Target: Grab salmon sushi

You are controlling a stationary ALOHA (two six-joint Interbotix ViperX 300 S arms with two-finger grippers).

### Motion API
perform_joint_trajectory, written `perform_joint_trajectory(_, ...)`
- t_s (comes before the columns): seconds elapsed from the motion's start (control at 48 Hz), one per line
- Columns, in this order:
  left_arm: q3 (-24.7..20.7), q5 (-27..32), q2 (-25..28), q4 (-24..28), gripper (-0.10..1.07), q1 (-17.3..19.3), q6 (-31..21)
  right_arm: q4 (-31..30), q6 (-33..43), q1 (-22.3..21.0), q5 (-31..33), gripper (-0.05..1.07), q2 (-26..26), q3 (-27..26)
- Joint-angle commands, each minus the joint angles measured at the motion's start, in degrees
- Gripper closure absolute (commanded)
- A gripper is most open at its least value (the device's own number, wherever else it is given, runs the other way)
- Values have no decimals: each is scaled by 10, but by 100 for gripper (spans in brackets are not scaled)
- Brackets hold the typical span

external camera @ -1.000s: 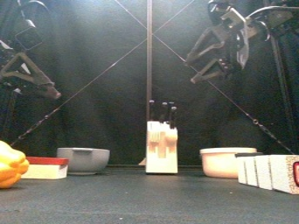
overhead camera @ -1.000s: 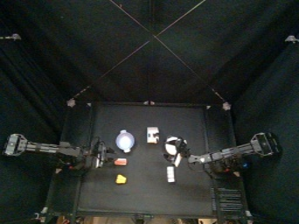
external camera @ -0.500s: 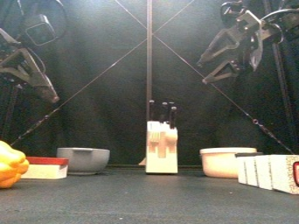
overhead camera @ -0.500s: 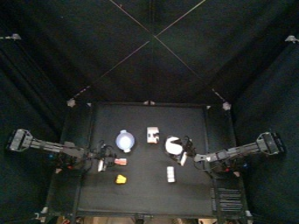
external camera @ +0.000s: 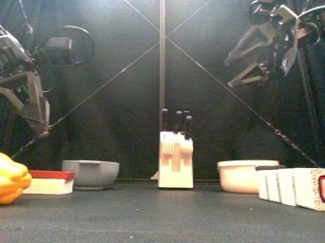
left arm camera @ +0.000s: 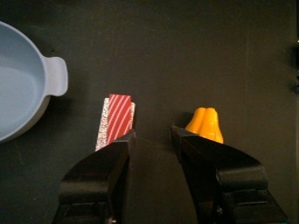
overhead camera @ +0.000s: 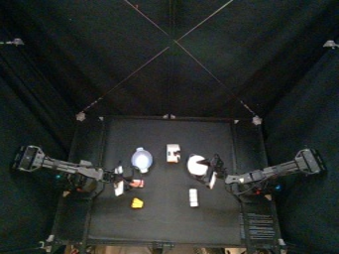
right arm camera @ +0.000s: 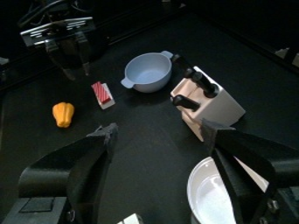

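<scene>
Sushi: salmon sushi (left arm camera: 115,122) lies flat on the tabletop (left arm camera: 176,52), between grey bowl (left arm camera: 24,79) and orange pepper (left arm camera: 205,123).
Left pincer (left arm camera: 152,144): mine, jaws wide, hanging above the sushi, holding nothing.
Right pincer (right arm camera: 163,144): jaws wide, empty, raised above the white bowl (right arm camera: 222,188), near the knife block (right arm camera: 208,101).

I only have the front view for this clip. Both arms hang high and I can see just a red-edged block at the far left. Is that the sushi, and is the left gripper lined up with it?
Observer: It is the sushi, but the left gripper is not lined up with it. In the left wrist view the sushi has a red-and-white striped top and lies just ahead and to the left of the open left gripper.
Operator: Anything close beside it?
Observer: An orange pepper on one side, a blue bowl on the other.
Operator: And the right gripper?
Observer: The right gripper is open, above a white bowl, near the knife block.
</scene>
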Motion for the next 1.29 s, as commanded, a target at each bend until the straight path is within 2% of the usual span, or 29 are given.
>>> perform_joint_trajectory(0.0,-4,-4,3,2,20,-2,1,3,-1,2,4,-1,-4,-4)
perform_joint_trajectory(0.375,30,-52,11,18,19,11,2,8,0,2,6,-1,-4,-3)
perform_joint_trajectory(0.604,24,-55,31,20,18,25,3,16,-1,2,6,-1,-4,2)
perform_joint_trajectory(0.917,6,-53,81,36,6,25,4,16,-2,2,6,-1,-4,3)
perform_joint_trajectory(1.271,11,-50,91,56,5,40,3,16,-2,2,7,-1,-4,4)
